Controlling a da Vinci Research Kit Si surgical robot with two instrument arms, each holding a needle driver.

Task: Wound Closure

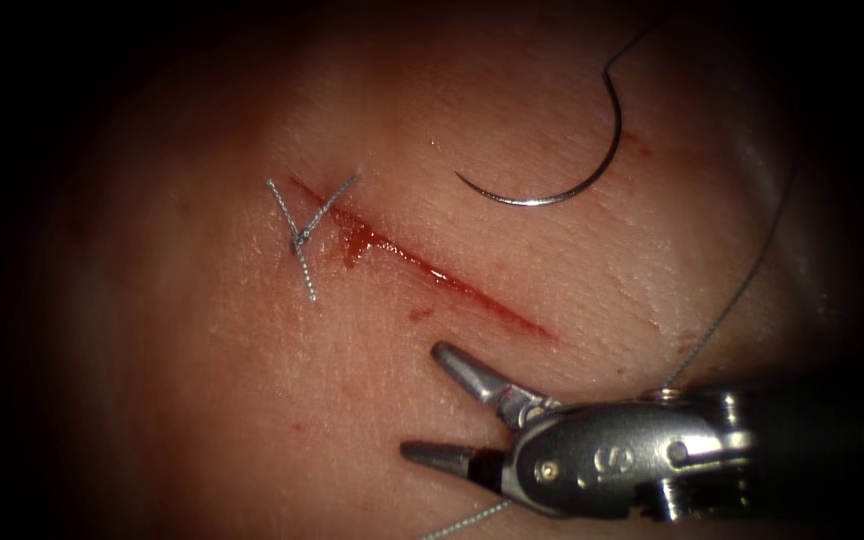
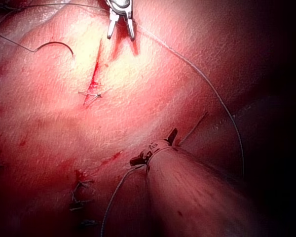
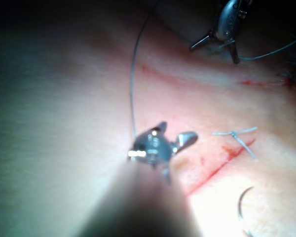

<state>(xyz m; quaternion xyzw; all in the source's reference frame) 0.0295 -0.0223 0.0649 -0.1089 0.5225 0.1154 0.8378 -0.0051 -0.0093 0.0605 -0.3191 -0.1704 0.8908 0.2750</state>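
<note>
The needle (image 1: pixel 580 175) is seen lying free on the tissue (image 1: pixel 202 400), right of the cut (image 1: pixel 432 270) and well apart from both tools; it is held by neither and is not driven into the tissue. Its point is turned toward the cut, and the thread (image 1: pixel 742 290) is carried from its other end in a long loop down past the right tool's shaft. At the upper end of the cut a tied stitch (image 1: pixel 302 228) with short cut ends is set across the wound, and red fluid (image 1: pixel 357 243) is pooled just below it.

The right tool (image 1: pixel 437 405) is brought in low from the right, its shaft nearly level, its jaws spread wide and empty just beside the lower end of the cut. On its wrist housing a marking resembling "S" can be made out, not read with certainty.

The left tool (image 3: pixel 214 45) is seen farther off with its jaws parted, nothing gripped between them, thread running close by.
</note>
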